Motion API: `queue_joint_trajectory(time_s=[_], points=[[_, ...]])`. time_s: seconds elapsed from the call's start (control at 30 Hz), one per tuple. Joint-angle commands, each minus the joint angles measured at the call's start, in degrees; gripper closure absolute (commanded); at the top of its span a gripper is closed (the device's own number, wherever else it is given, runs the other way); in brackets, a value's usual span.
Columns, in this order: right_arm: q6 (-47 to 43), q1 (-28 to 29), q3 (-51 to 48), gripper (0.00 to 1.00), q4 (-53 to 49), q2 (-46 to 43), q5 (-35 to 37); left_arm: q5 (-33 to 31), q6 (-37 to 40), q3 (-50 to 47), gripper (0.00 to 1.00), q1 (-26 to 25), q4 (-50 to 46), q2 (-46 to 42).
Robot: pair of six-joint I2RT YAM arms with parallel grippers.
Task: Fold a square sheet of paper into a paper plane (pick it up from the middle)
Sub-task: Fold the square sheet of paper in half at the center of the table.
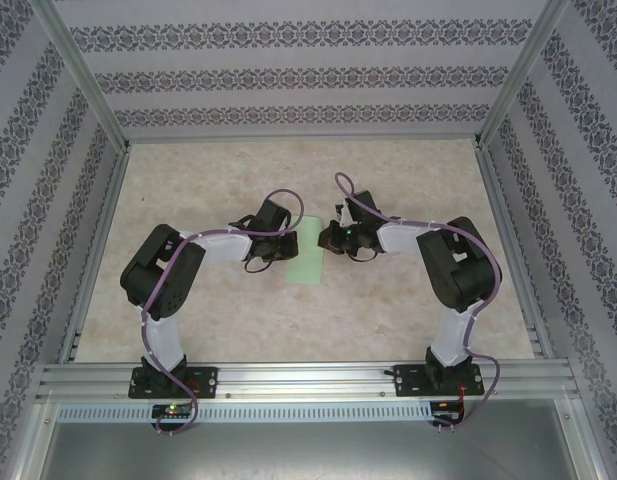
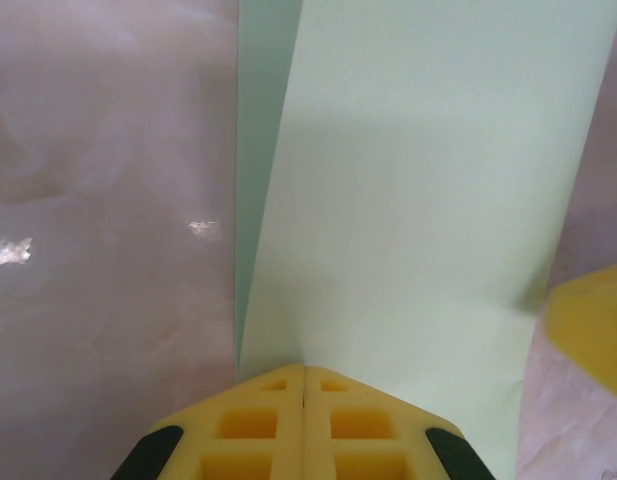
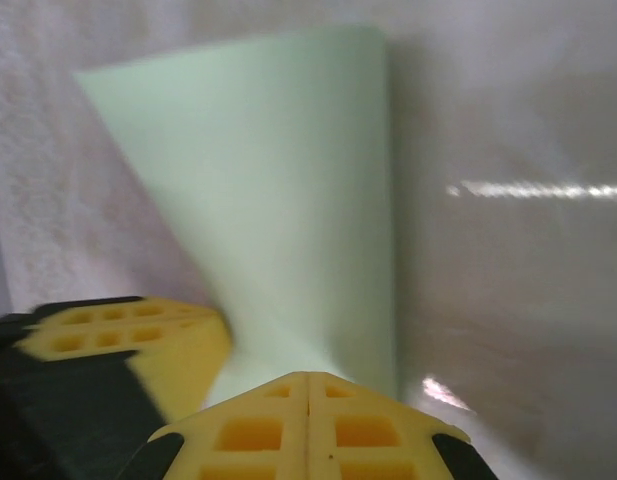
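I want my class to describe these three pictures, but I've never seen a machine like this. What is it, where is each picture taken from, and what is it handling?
Two robot arms are bolted at the near edge of a table. The overhead picture looks down from behind them; the other two come from a camera on each wrist. Each arm ends in a yellow two-fingered pincer: the left pincer and the right pincer, both shut. Between them lies pale green paper with a fold. Both tips meet it; pinching or just pressing, I cannot tell.
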Motion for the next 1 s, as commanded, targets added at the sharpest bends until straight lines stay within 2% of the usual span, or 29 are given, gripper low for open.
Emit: queue_joint_trajectory(time_s=[0.0, 0.1, 0.37, 0.53, 0.73, 0.97], points=[[-2.25, -0.11, 0.62, 0.94, -1.73, 1.91, 0.44, -0.66, 1.13, -2.04, 1.00, 0.10, -4.18, 2.97], [-2.19, -0.51, 0.40, 0.95, -1.59, 3.24, -0.06, -0.66, 1.42, -1.83, 1.00, 0.12, -4.60, 3.08], [-1.95, -0.65, 4.02, 0.94, -3.04, -1.81, -0.76, -1.41, 1.26, -1.98, 1.00, 0.17, -4.81, 2.69], [-1.75, -1.30, 7.13, 0.94, -2.44, 1.89, -2.28, -1.05, 1.35, -1.89, 1.00, 0.15, -4.72, 2.91], [-0.70, -1.45, 5.65, 0.95, 0.58, 5.53, -1.32, -0.95, 1.56, -1.98, 1.00, 0.14, -4.70, 3.09], [-1.74, -2.03, 5.31, 0.95, -1.19, 8.09, -0.54, -1.01, 1.37, -2.33, 1.00, 0.14, -4.50, 2.95]])
